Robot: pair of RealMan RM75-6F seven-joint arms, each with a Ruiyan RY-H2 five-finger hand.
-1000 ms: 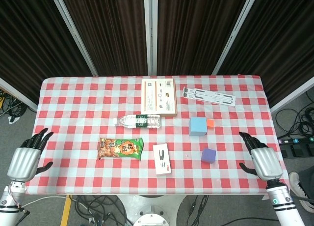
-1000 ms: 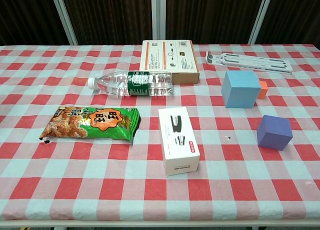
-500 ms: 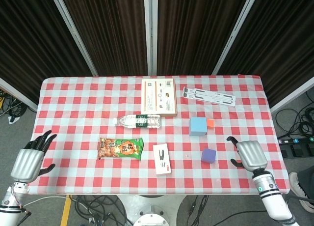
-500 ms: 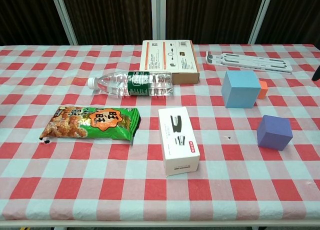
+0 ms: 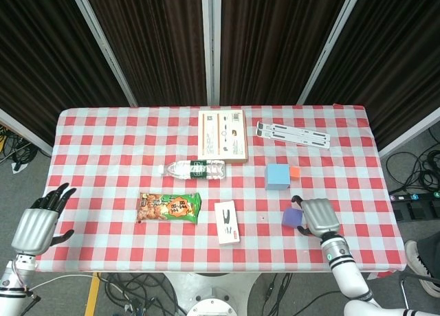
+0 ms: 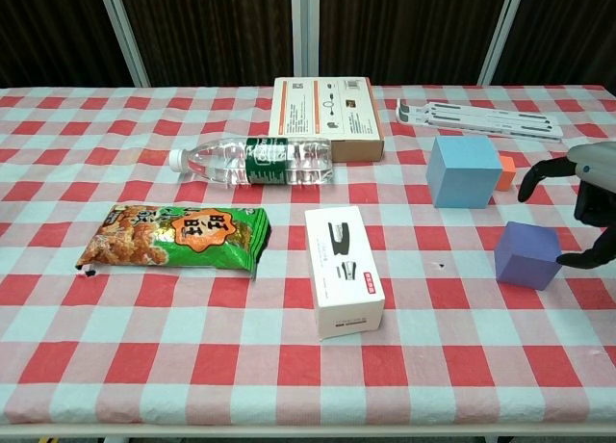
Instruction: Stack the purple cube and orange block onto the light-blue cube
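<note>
Right hand (image 5: 318, 217) hovers beside purple cube (image 6: 527, 255).

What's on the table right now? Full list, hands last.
table: 1, red-and-white checked cloth
light-blue cube: 1, light blue, right of centre
orange block: 1, orange, right beside the light-blue cube
purple cube: 1, purple, in front of the light-blue cube
water bottle: 1, clear with green label, lying on its side, centre
snack bag: 1, green and orange, front left
stapler box: 1, white, front centre
flat box: 1, white and tan, back centre
folding stand: 1, white, back right
left hand: open, off the table's left edge
right hand: open, fingers spread around the purple cube
</note>
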